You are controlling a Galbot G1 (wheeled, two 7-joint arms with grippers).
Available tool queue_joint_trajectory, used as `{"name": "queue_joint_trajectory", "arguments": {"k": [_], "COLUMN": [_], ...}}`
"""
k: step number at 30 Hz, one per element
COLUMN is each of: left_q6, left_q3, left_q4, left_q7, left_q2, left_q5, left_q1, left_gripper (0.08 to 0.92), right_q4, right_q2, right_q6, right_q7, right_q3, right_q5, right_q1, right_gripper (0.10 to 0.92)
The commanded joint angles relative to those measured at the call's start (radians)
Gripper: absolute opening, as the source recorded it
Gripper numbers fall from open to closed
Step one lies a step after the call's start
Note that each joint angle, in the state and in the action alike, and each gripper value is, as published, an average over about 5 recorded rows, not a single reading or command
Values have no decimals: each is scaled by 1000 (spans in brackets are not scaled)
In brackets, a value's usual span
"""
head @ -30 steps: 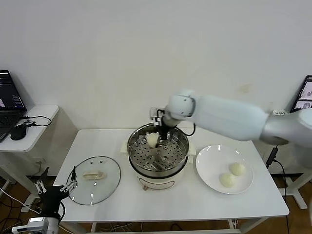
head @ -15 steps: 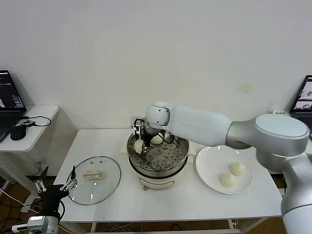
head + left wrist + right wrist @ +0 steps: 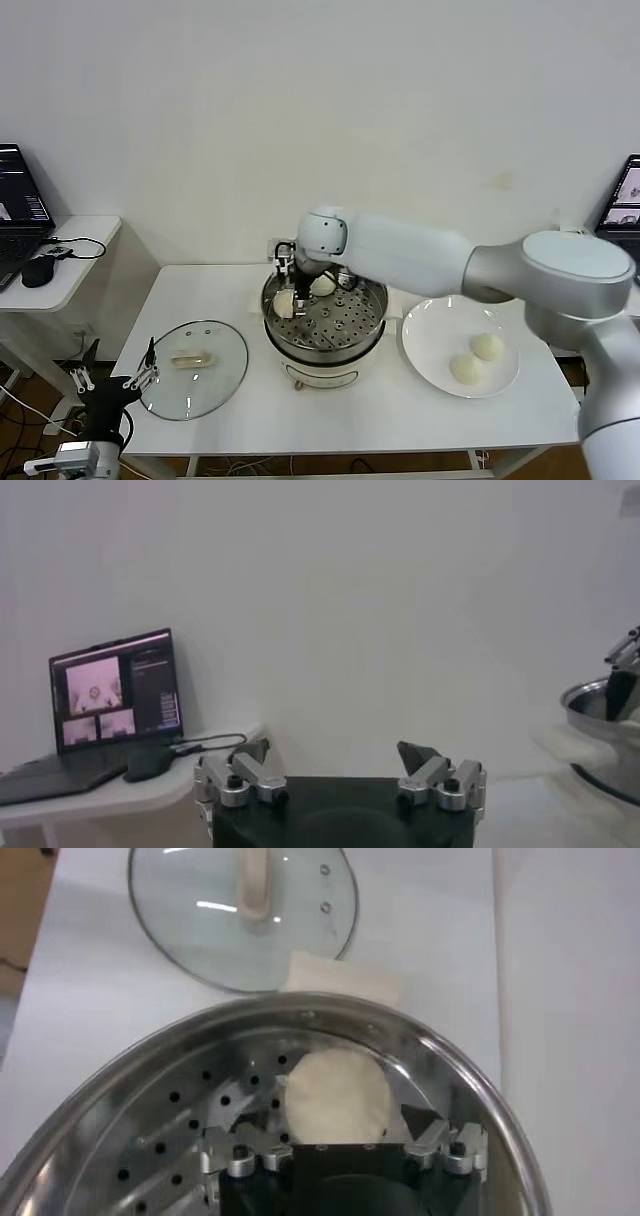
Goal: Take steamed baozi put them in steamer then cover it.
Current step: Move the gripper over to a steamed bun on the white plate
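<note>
The steamer (image 3: 325,340) stands mid-table with two baozi on its perforated tray, one at the left (image 3: 285,302) and one at the back (image 3: 322,286). My right gripper (image 3: 296,283) hangs over the left bun with its fingers open. In the right wrist view that bun (image 3: 336,1096) lies on the tray (image 3: 150,1138) between the spread fingers of the gripper (image 3: 330,1114), with a gap on one side. Two more baozi (image 3: 487,346) (image 3: 465,369) lie on the white plate (image 3: 430,335). The glass cover (image 3: 193,365) lies flat at the table's left and shows in the right wrist view (image 3: 200,918). My left gripper (image 3: 110,385) is parked at the left, open and empty (image 3: 335,750).
A side table (image 3: 60,270) with a laptop and a mouse stands at the far left. The steamer rim (image 3: 600,715) shows at the edge of the left wrist view. The wall is close behind the table.
My right gripper carried a bun from the steamer's middle to its left side and down to the tray. Its fingers now stand open around the bun. The left arm stays put.
</note>
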Motion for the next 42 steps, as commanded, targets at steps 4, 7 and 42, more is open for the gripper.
{"name": "queue_joint_trajectory", "arguments": {"k": [4,7,42], "left_q6": [4,4,-10], "left_q3": [16,23,15], "left_q4": [1,5,38], "left_q7": [3,3,1], "left_q2": [8,11,-1], "left_q5": [4,5,59], "left_q1": [2,3,45], "left_gripper": [823,823,823], "right_q4": [364,446,296], "right_q2": [-472,-600,-831], "right_q6": [163,209,375], "right_q7": [-256,-278,-230], "right_q3": [-108,-118,434], "right_q5": [-117,-164,-665], "right_q1": [306,306,-601], "right_gripper": [823,823,823]}}
